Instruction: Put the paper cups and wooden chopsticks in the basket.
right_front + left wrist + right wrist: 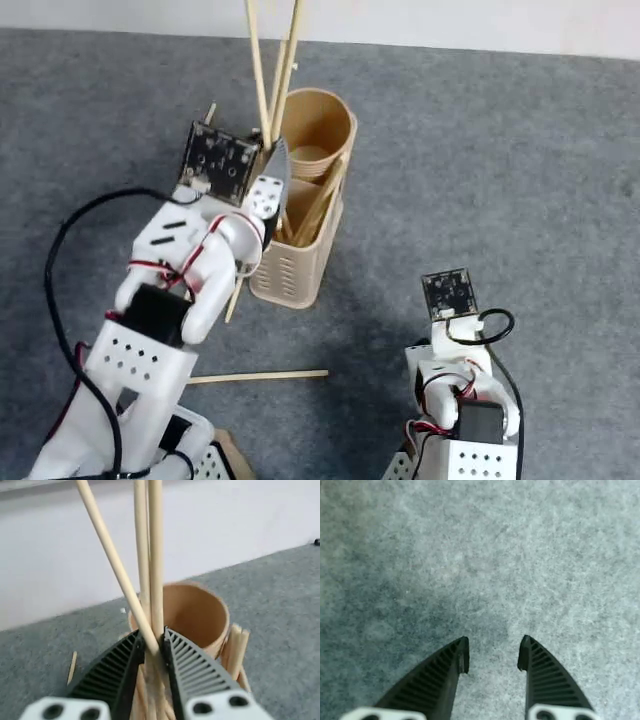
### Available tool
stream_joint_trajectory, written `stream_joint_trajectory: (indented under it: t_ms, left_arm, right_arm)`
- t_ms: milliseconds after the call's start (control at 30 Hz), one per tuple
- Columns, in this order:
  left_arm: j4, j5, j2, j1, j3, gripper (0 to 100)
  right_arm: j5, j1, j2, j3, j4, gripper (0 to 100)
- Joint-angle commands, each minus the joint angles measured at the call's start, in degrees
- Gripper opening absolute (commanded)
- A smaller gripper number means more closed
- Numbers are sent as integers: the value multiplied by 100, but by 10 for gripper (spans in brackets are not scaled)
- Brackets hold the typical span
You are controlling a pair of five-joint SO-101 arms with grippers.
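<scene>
My left gripper is shut on several wooden chopsticks that stand upright above the cream basket. From above, the chopsticks rise past the basket's far side beside the left gripper. A brown paper cup sits in the basket, open end up, and the same cup lies just beyond my left fingers. More chopsticks lean inside the basket. One chopstick lies flat on the carpet in front of the basket. My right gripper is open over bare grey carpet.
Another chopstick lies on the grey carpet beside the basket. The right arm rests at the front right, away from the basket. A white wall borders the carpet at the back.
</scene>
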Motion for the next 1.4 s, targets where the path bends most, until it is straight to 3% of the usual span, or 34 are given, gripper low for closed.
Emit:
stream_joint_trajectory:
  t_ms: [0,133,500,633,833,933,1033,1367]
  left_arm:
    - [-176,-62,-391,-136,286,26]
    - [-149,-53,-910,-180,435,149]
    - [193,-62,-1455,-224,382,123]
    - [598,-53,-1824,-813,48,123]
    - [2092,-62,-1886,-2053,-1042,123]
    - [2778,-70,-1508,-2607,-1455,123]
    - [3244,-527,-699,-2941,-1657,123]
    - [3560,-1996,2932,-3160,-1956,123]
  right_arm:
    - [53,66,-75,673,31,170]
    - [53,66,-75,673,31,170]
    - [53,66,-75,673,31,170]
    - [53,66,-75,673,31,170]
    - [53,66,-75,673,31,170]
    - [53,66,-75,673,31,170]
    - [53,66,-75,673,31,170]
    - [53,66,-75,673,31,170]
